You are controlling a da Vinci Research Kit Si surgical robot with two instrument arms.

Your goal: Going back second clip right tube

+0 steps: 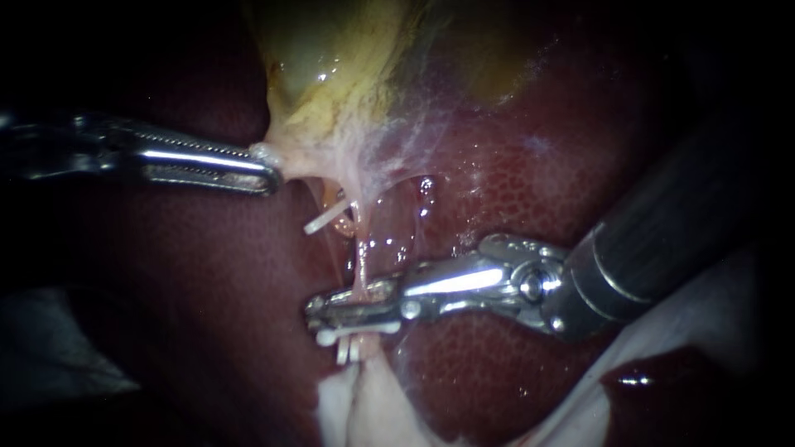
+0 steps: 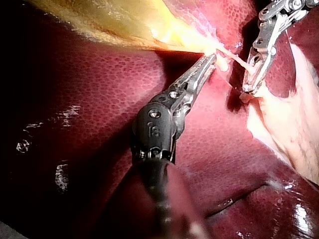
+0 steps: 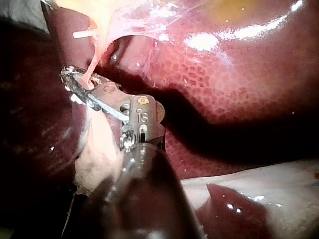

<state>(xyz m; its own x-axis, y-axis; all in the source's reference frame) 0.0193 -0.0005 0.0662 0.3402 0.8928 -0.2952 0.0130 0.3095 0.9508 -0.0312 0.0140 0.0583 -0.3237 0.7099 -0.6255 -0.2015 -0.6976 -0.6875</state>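
Observation:
A thin pink tube [image 1: 362, 261] runs down from the pale yellow gallbladder [image 1: 331, 66]. My right instrument [image 1: 319, 313] lies across its lower part with the jaws a little apart and the tube between them. One white clip [image 1: 325, 218] sits high up on a short orange strand just left of the tube. A second clip [image 1: 358, 329] sits just under the jaws, with another white piece [image 1: 346, 352] below it. My left instrument [image 1: 269, 170] is shut on the gallbladder's lower edge and holds it stretched. The right wrist view shows the tube [image 3: 94, 62] entering my right instrument [image 3: 70, 82].
Dark red liver [image 1: 497, 190] surrounds the site on both sides. Pale whitish tissue [image 1: 364, 406] lies below the clips. A white sheet [image 1: 704, 314] shows under the right shaft. Thin filmy strands [image 1: 414, 141] spread from the gallbladder over the liver.

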